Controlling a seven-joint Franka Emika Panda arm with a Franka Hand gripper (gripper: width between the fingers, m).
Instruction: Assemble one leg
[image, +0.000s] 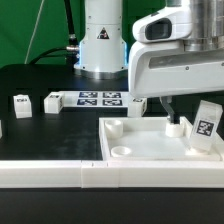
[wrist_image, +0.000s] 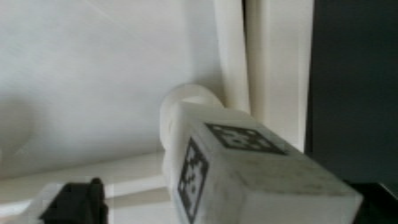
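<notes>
The leg (image: 207, 128) is a chunky white post with a black-and-white tag. It stands slightly tilted at the corner of the white square panel (image: 140, 138) on the exterior view's right. In the wrist view the leg (wrist_image: 240, 165) fills the foreground, its round end resting on the panel (wrist_image: 89, 80) beside the raised rim. My gripper (image: 192, 124) hangs over that corner and is open. One black finger (wrist_image: 71, 202) shows in the wrist view, a clear gap away from the leg. The other finger shows in part, just right of the leg.
Two more white legs (image: 22, 103) (image: 52, 101) lie on the black table at the exterior view's left, and another (image: 137, 103) lies behind the panel. The marker board (image: 100, 98) lies before the robot base. A long white frame (image: 60, 175) runs along the front edge.
</notes>
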